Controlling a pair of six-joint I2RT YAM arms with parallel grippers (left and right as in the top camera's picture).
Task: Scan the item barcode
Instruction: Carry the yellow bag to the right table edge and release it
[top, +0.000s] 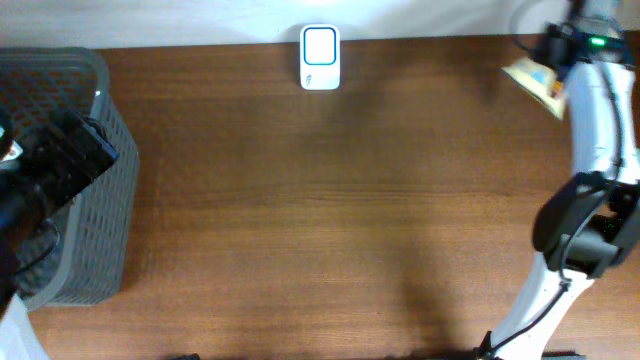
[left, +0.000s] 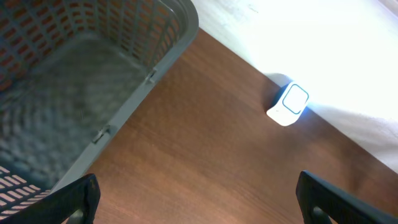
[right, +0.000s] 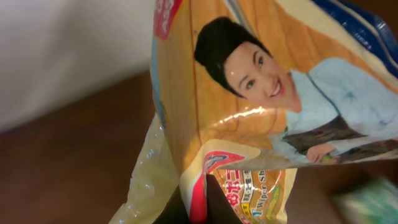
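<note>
At the far left stands a grey basket (top: 95, 120), and the left gripper (left: 199, 186) hangs over its near edge with its jaws spread wide and nothing between them. It is well clear of the work, so I see little trouble from that side unless it swings out across the table (top: 320, 220).

In the middle, at the back edge of the table, the little white scanner (top: 320, 58) sits upright with its window facing up.

Over at the far right, the right gripper (top: 548, 55) is clenched on a packet of wiper sheets, which it holds in the air near the back corner, well apart from the scanner. The wrist view shows the packet's printed front with a smiling face, pinched at a crumpled fold. I cannot see a barcode anywhere.

That is where I think it may go wrong:

- **Wrong face:** if the code is on the side turned away, the packet could reach the scanner facing the wrong way and give no read.
- **Poor read:** the film is glossy and creased, so glare or a wrinkle across the bars could spoil the scan.
- **Weak grip:** it looks like a narrow pinch on soft film. A quick carry leftward might make the packet swing, twist or slip free.
</note>
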